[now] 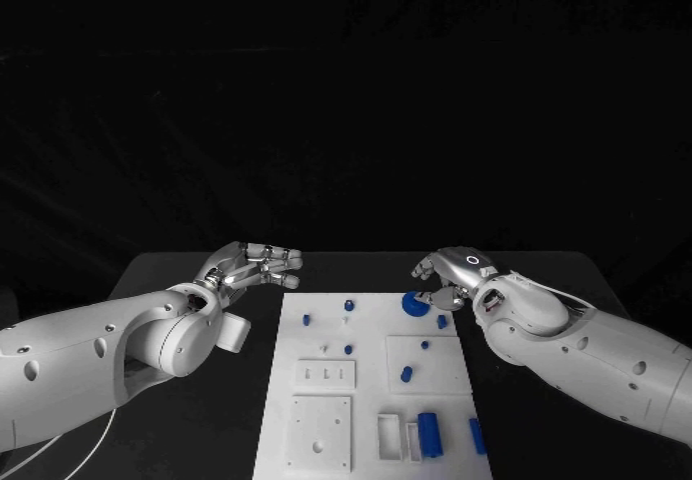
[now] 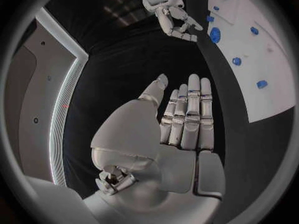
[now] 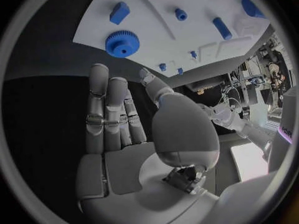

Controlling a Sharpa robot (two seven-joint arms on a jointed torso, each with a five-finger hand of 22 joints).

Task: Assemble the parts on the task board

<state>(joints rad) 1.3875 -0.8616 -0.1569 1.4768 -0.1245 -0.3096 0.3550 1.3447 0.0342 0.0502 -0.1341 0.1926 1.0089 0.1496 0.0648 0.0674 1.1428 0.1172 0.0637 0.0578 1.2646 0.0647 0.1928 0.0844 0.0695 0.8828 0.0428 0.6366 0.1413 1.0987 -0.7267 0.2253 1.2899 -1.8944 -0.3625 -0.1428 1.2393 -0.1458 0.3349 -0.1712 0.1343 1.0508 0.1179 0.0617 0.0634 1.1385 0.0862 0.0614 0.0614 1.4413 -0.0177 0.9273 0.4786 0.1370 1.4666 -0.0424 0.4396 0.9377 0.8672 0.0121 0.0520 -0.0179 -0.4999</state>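
Task board (image 1: 368, 400): reach step. Right hand (image 1: 447, 275), fingers extended, empty, must grasp gear (image 1: 415, 303) at its 7 o'clock; left hand (image 1: 253, 265) empty.

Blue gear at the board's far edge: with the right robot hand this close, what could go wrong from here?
The blue gear lies near the task board corner, so the open right robot hand might nudge it onto the black table. Small blue pegs nearby could be knocked. The left robot hand hovers off the board, unable to steady it.
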